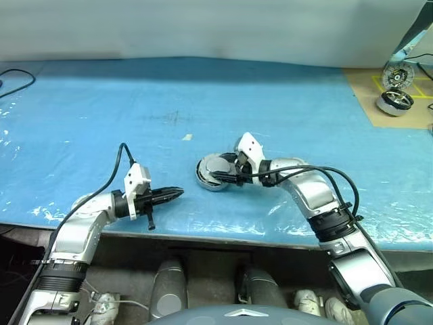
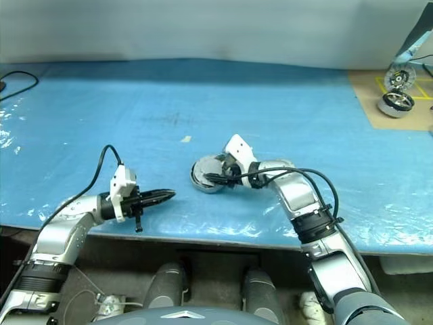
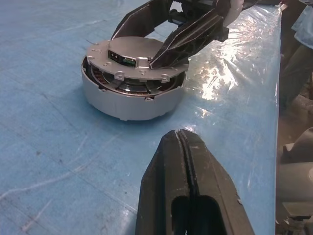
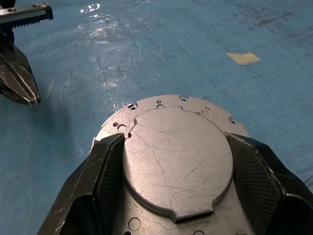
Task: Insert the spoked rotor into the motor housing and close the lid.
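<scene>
Rotor: I cannot see it by itself. Dark rings show in the gap under the lid in the left wrist view, so I think it is already inside.

Lid (image 3: 134, 61): it lies flat on top of the housing (image 3: 128, 100), plain silver side up. A thin gap shows on one side, so it may not be pushed all the way down yet.

Done: the rotor step looks finished, and the lid is folded over.

Left to do: press the lid snug, if it is not, then let go.

Housing place: on the blue surface (image 1: 101, 108), around the middle, a bit nearer the front edge than the back edge.

Right hand (image 4: 173, 193): its two fingers stand apart, one on each side of the raised round part of the lid. They sit right against it, so the hand seems to be holding or steadying the lid.

Left hand (image 1: 177, 193): closed, holding nothing. It is near the front edge, pointing at the housing, a little way off and not touching it.
</scene>
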